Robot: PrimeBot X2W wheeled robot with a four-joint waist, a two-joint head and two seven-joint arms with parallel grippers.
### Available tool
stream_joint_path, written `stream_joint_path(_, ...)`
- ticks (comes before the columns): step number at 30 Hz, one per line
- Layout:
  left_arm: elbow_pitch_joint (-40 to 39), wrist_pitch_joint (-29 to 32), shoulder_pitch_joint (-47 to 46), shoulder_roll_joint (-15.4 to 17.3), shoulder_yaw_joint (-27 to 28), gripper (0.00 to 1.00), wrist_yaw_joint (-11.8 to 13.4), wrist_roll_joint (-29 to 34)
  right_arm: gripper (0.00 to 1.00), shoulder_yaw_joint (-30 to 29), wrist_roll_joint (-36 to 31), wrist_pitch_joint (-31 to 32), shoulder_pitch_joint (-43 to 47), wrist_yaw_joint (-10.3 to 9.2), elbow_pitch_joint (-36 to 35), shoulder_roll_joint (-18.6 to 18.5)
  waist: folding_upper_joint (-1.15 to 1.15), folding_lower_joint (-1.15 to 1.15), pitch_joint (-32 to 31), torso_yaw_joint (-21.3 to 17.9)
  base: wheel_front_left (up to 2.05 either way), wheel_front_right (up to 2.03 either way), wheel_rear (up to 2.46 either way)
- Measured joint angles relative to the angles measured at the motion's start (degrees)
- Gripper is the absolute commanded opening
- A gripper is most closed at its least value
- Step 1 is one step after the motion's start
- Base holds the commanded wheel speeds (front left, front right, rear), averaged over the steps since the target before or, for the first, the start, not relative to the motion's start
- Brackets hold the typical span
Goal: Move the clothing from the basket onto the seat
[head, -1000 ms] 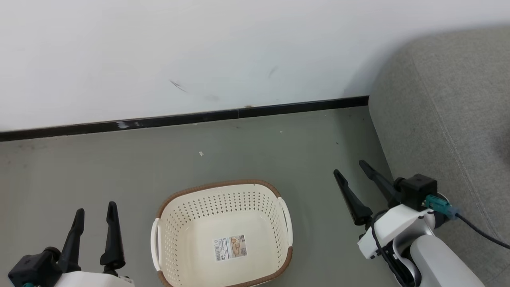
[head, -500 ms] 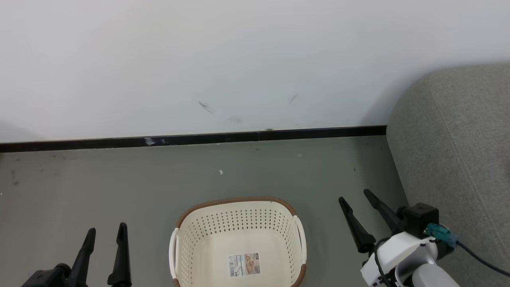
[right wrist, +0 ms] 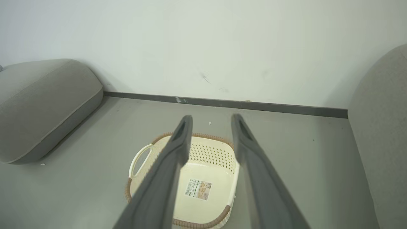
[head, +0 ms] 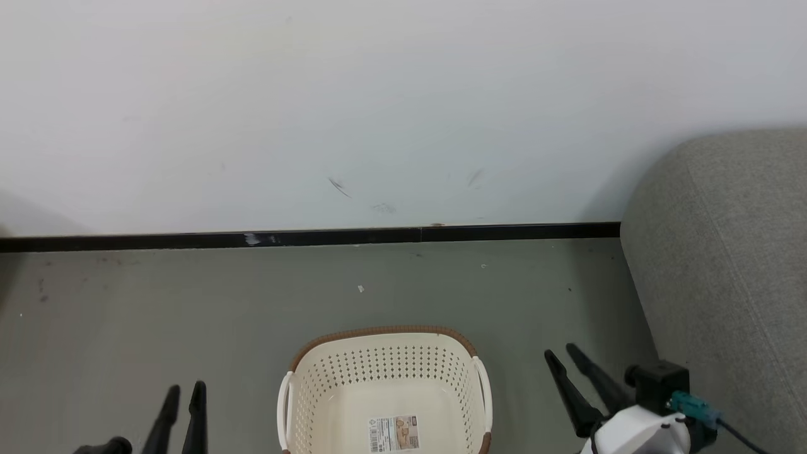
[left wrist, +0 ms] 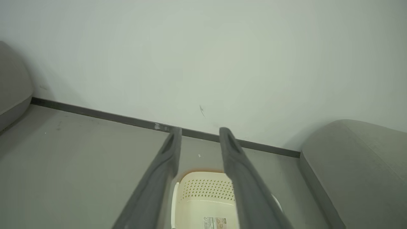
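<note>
One basket (head: 384,362), near rim cut off in head view; one label (head: 394,432) inside. Left gripper (head: 187,386) and right gripper (head: 558,350): fingers narrowly parted, holding nothing.

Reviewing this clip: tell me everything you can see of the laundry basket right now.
The basket is cream-white plastic, rounded-rectangular, with perforated walls, a brown woven-look rim and white loop side handles. It stands upright on the grey floor, open side up, and holds nothing: its smooth bottom is bare except for a paper label. In the head view its near edge is cut off. Only the floor touches it; the grey seat lies apart to its right.
</note>
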Motion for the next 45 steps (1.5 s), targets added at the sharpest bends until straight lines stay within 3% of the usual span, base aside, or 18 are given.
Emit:
stream_joint_path(4, 1.9, 0.1, 0.8, -2.2, -1.1, 0.00, 0.0, -0.2, 0.00, 0.5, 0.1, 0.0, 2.4, 0.00, 2.0, 0.4, 0.00, 0.00, 0.0, 0.0, 0.00, 0.00, 0.00)
stream_joint_path(9, 2.1, 0.7, 0.9, -2.7, -0.5, 0.00, -0.5, -2.3, 0.00, 0.4, 2.3, 0.0, 3.0, 0.00, 1.3, 0.5, 0.00, 0.00, 0.1, 0.0, 0.00, 0.00, 0.00)
stream_joint_path(23, 3.1, 3.1, 0.7, -4.6, 2.3, 0.00, -3.0, -9.6, 0.00, -1.9, 15.2, 1.7, 3.2, 0.00, -0.7, 0.7, 0.00, 0.04, 0.1, -0.4, 0.00, 0.00, 0.00)
stream_joint_path(45, 5.9, 7.1, -0.7, -6.9, 6.6, 0.00, -7.1, -20.5, 0.00, -6.2, 32.8, 5.9, 3.2, 0.00, -1.7, 0.5, 0.00, 0.96, -0.7, -0.9, 0.00, 0.00, 0.00)
